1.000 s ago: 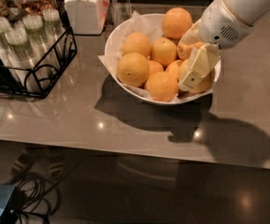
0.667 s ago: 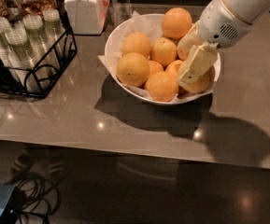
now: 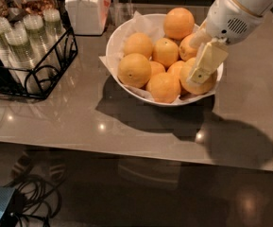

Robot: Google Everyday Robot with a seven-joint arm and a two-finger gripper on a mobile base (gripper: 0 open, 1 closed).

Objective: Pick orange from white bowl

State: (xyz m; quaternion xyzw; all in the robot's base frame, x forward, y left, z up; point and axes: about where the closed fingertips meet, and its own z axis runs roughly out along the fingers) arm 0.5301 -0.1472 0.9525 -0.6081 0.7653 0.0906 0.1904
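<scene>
The white bowl (image 3: 115,41), lined with crinkled paper, stands on the grey table and holds several orange fruits. The orange (image 3: 197,85), large and pale yellowish-orange, lies at the bowl's right edge, partly hidden. My gripper (image 3: 203,65), cream-coloured on a white arm coming in from the upper right, sits right over that orange and slants down onto its top. A similar large fruit with a dark stem dimple (image 3: 134,70) lies at the bowl's front left, away from the gripper.
A black wire rack (image 3: 29,63) with stacked cups stands to the left of the bowl. A square white lidded jar (image 3: 84,11) stands behind it. The table's front edge (image 3: 126,150) runs below the bowl, with cables on the floor.
The gripper has shifted very slightly over the right-hand orange. The fruits and the bowl have not moved.
</scene>
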